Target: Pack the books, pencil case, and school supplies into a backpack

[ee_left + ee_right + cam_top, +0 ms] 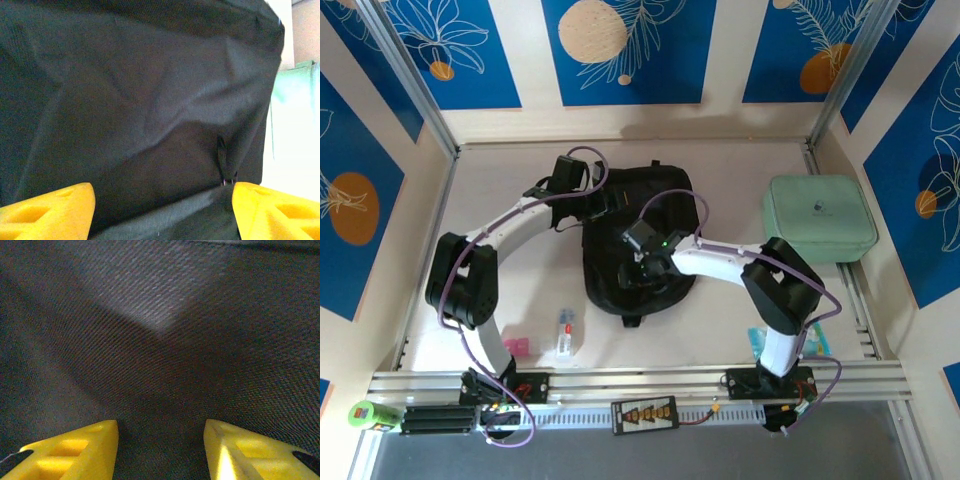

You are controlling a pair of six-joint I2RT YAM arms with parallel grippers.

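top view, backpack: black soft fabric backpack (635, 235), a crumpled rounded lump in the middle of the bench (740, 165), with a short strap tab pointing to the near edge
top view, left claw: left gripper (585, 200) at the backpack's far left edge, against the fabric
top view, right claw: right gripper (645, 268) down on the backpack's near half
top view, around: mint-green rounded zip case (818, 218) at the right edge, apart from the backpack; small clear bottle (565, 335) and small pink item (516, 347) by the near edge, left side
left wrist, fabric: matte black weave, creased, with a dark zipper pull (221, 155) hanging; mint case (295, 125) pale at the right
left wrist, claw: left gripper (162, 200), yellow fingers (45, 210) wide apart, with a fabric fold spanning the gap; cannot tell if clamped
right wrist, fabric: coarse ribbed black weave, close up, one soft crease
right wrist, claw: right gripper (160, 425), yellow fingers (75, 450) apart, with fabric across the gap; cannot tell if pinched
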